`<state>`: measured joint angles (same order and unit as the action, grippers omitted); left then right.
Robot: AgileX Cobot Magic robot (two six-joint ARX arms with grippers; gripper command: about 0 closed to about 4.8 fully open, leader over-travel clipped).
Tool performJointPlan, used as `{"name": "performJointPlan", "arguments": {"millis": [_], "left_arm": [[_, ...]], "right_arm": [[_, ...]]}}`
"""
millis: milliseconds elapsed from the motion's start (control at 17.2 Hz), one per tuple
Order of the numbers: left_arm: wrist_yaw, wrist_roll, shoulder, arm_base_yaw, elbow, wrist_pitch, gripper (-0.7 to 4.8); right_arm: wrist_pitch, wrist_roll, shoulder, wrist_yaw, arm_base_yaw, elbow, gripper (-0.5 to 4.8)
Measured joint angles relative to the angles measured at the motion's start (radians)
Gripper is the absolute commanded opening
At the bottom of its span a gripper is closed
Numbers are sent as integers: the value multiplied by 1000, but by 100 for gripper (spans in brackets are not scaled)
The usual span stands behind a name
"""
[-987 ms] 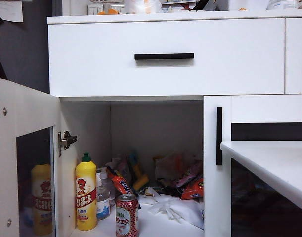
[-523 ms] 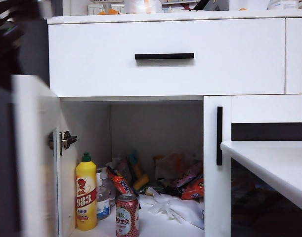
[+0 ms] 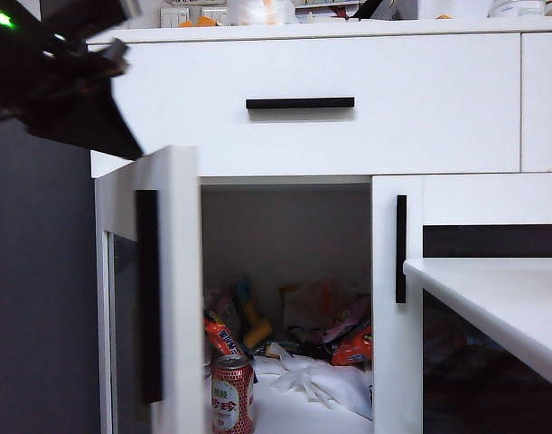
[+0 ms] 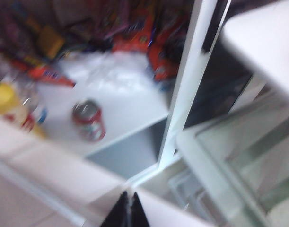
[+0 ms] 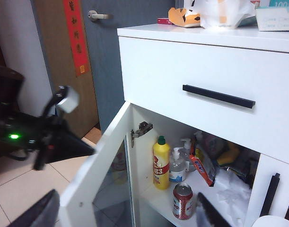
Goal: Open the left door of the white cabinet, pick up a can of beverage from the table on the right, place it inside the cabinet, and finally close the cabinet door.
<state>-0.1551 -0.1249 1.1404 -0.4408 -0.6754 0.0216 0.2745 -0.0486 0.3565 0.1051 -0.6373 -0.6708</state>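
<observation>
Found the left gripper (image 4: 127,209) pinched fully together, holding nothing, poised over the white edge of the left door (image 3: 172,271); could not tell whether the tips touched it. Saw its dark arm blurred in the upper left of the exterior view, above the door's top corner. Found the right gripper (image 5: 125,215) spread wide and empty, well back from the white cabinet (image 3: 348,72).

Noted the door standing partly open at lower left, its black bar handle (image 3: 147,294) facing the camera and its free edge just left of the can of beverage (image 3: 232,395). Saw the can upright at the front of the cabinet floor, bottom centre, with snack packets (image 3: 348,344) heaped behind. Marked clear shelf between can and right door frame. Noted the table (image 3: 501,298) jutting in at lower right.
</observation>
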Motion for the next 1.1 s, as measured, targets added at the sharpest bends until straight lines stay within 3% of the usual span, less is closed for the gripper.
{"name": "performJointPlan", "arguments": {"millis": [232, 348, 465, 639, 813, 1104], "left_arm": [[11, 31, 18, 0, -8, -19, -6], [109, 33, -25, 0, -6, 8, -6], [138, 37, -114, 0, -8, 51, -6], [135, 55, -149, 0, -8, 151, -6], [113, 78, -95, 0, -8, 154, -6], [55, 98, 44, 0, -8, 31, -6]], "right_arm": [[0, 0, 0, 0, 0, 0, 364], [0, 0, 0, 0, 0, 0, 364], [0, 0, 0, 0, 0, 0, 364], [0, 0, 0, -10, 0, 0, 363], [0, 0, 0, -27, 0, 0, 364], [0, 0, 0, -27, 0, 0, 363]]}}
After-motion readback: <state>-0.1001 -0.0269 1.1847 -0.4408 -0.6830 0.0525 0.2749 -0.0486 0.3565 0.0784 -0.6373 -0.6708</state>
